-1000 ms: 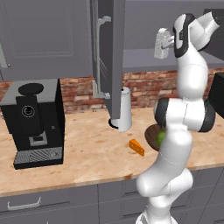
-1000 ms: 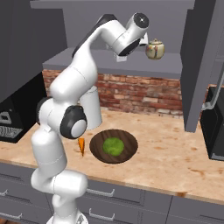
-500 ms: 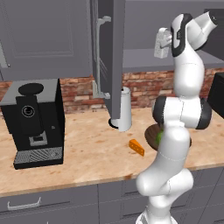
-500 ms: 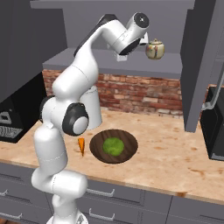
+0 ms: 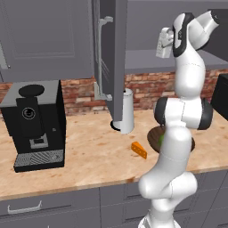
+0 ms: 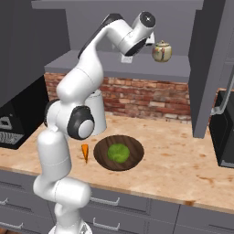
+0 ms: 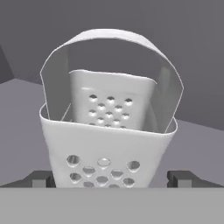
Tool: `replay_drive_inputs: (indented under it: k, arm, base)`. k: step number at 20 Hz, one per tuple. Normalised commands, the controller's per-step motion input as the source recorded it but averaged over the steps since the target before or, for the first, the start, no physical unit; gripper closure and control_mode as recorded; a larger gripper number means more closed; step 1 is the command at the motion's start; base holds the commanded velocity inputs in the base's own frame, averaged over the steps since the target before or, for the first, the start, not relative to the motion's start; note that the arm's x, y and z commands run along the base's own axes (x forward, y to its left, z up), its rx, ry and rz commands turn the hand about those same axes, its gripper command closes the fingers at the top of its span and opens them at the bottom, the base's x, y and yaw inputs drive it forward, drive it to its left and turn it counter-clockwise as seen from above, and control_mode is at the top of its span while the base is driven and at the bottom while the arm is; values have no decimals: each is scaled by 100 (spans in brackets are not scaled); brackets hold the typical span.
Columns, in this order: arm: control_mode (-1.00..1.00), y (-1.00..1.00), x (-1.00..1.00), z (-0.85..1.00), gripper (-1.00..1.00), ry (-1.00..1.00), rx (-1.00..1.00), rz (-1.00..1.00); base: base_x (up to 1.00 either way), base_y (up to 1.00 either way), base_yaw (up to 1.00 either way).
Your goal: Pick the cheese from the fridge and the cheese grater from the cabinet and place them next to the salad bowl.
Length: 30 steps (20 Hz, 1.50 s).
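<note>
One counter [image 5: 89, 156] | brick wall [image 6: 146, 98] | grey cabinet shelf [image 6: 87, 61]

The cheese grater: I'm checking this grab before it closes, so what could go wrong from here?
1. The gripper is open, its fingertips flanking the cheese grater low down; its tapered walls might slip or tip on closing.
2. The teapot shares the cabinet shelf; a wide swing out could knock it.
3. The open cabinet door hangs near the arm's path down to the salad bowl.

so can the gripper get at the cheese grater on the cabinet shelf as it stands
Probably yes: the gripper is open, a fingertip on each side of the cheese grater, with nothing between them.
</note>
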Motion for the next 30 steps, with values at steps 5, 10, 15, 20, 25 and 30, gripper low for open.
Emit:
replay_drive_inputs:
  k: [5,10,15,20,25,30]
  arm:
    - [-100,0,2,-5,-100,0,0,0]
    - [-100,5,-2,-15,-100,0,1,0]
    - [-100,11,-2,-15,-100,0,4,-3]
    - [-100,10,1,-11,-100,0,2,-3]
    - [-100,9,0,-9,-100,-1,3,-3]
    - [-100,10,2,-7,-100,-2,3,-4]
  base:
    - [0,0,0]
    - [0,0,0]
    - [0,0,0]
    - [0,0,0]
    - [0,0,0]
    - [0,0,0]
